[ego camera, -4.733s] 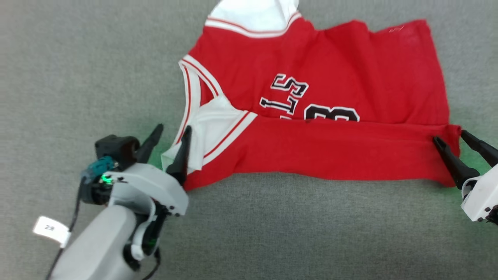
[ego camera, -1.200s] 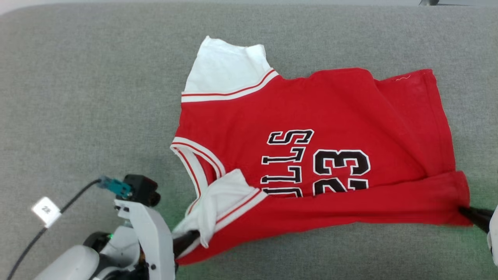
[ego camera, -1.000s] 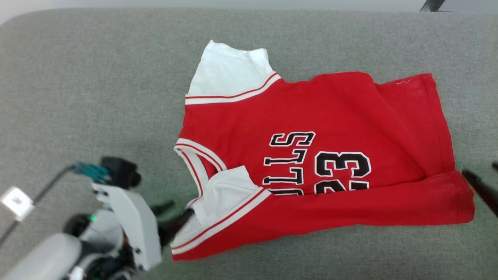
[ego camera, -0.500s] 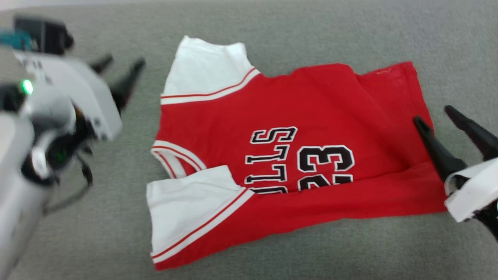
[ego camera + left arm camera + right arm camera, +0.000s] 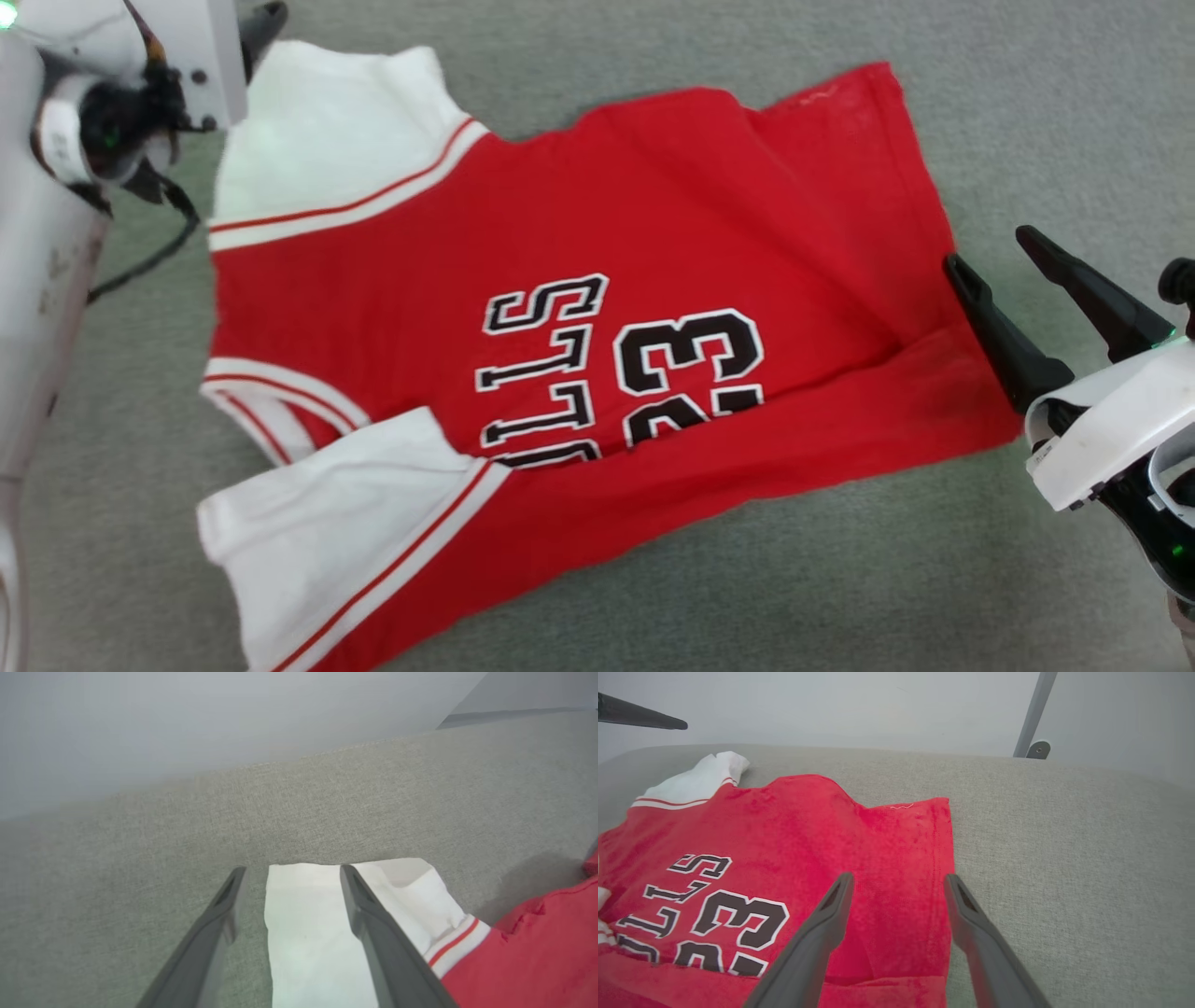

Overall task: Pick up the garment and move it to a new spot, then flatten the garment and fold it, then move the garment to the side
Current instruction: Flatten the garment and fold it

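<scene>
The garment (image 5: 597, 233), a red jersey with white sleeves and a black "23" print, lies spread on the grey surface, its near edge folded up over the print's lower part. My left gripper (image 5: 293, 870) stands open at the far white sleeve (image 5: 303, 924), one finger on each side of the sleeve's edge; in the head view one of its fingertips (image 5: 266, 17) pokes past the wrist at the top left. My right gripper (image 5: 987, 247) is open at the jersey's right hem (image 5: 943, 858), one finger over the red cloth, the other over the grey surface.
The grey fabric surface (image 5: 1027, 112) stretches all around the jersey. My pale left forearm (image 5: 37, 280) and its cable run down the left edge of the head view. A metal leg (image 5: 1034, 714) stands beyond the surface's far edge, against a pale wall.
Both grippers are still open. The left arm has swung up to the far sleeve, the right sits at the hem. The camera has shifted too.
</scene>
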`<state>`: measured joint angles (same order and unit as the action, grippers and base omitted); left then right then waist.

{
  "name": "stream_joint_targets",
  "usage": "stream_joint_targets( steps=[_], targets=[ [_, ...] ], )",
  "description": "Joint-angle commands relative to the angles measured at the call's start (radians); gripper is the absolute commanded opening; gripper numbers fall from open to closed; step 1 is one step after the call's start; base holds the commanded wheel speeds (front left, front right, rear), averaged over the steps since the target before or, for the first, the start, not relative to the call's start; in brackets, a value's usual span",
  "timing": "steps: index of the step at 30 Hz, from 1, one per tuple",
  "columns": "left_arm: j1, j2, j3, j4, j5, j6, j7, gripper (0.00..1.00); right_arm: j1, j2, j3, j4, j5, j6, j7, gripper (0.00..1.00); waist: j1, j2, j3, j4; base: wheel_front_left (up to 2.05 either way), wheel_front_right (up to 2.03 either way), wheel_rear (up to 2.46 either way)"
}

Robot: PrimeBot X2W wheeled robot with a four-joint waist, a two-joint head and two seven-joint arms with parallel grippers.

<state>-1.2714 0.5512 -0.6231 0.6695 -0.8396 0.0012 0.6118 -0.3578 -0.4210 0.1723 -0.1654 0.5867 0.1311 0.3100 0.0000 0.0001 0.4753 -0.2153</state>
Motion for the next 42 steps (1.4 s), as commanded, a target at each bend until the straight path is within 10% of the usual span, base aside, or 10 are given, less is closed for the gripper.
stream_joint_targets(
  steps=[1, 12, 13, 14, 15, 32, 42],
  targets=[
    [-0.030, -0.010, -0.002, 0.067, -0.012, -0.004, 0.034, 1.00, -0.019, -0.001, 0.006, 0.006, 0.004, -0.001, -0.013, 1.00, 0.0000, -0.0001, 0.052, -0.059, 0.00, 0.00, 0.00],
    [-0.068, -0.065, -0.036, 0.279, -0.042, -0.031, 0.189, 1.00, -0.038, -0.020, 0.021, 0.037, 0.023, -0.001, -0.018, 1.00, 0.0000, -0.0001, 0.058, -0.073, 0.00, 0.00, 0.00],
    [-0.068, -0.070, -0.041, 0.284, -0.042, -0.044, 0.189, 0.75, -0.044, -0.022, 0.017, 0.040, 0.028, -0.001, -0.014, 1.00, 0.0000, -0.0001, 0.059, -0.070, 0.00, 0.00, 0.00],
    [-0.070, -0.075, -0.040, 0.286, -0.046, -0.053, 0.184, 0.22, -0.052, -0.026, 0.018, 0.041, 0.033, -0.001, -0.009, 1.00, 0.0000, -0.0001, 0.061, -0.067, 0.00, 0.00, 0.00],
    [-0.073, -0.080, -0.036, 0.293, -0.054, -0.058, 0.180, 0.00, -0.065, -0.029, 0.019, 0.044, 0.040, -0.001, -0.001, 1.00, 0.0000, -0.0001, 0.062, -0.064, 0.00, 0.00, 0.00],
    [-0.146, -0.178, -0.061, 0.292, -0.071, -0.124, 0.107, 0.00, -0.596, -0.137, 0.216, 0.407, 0.131, -0.001, 0.439, 1.00, 0.0000, -0.0001, 0.126, 0.056, 0.00, 0.00, 0.00],
    [-0.167, -0.208, -0.081, 0.289, -0.089, -0.130, 0.060, 0.00, -0.772, -0.138, 0.317, 0.599, 0.143, -0.001, 0.518, 1.00, 0.0000, -0.0001, 0.165, 0.109, 0.00, 0.00, 0.00]
  ],
)
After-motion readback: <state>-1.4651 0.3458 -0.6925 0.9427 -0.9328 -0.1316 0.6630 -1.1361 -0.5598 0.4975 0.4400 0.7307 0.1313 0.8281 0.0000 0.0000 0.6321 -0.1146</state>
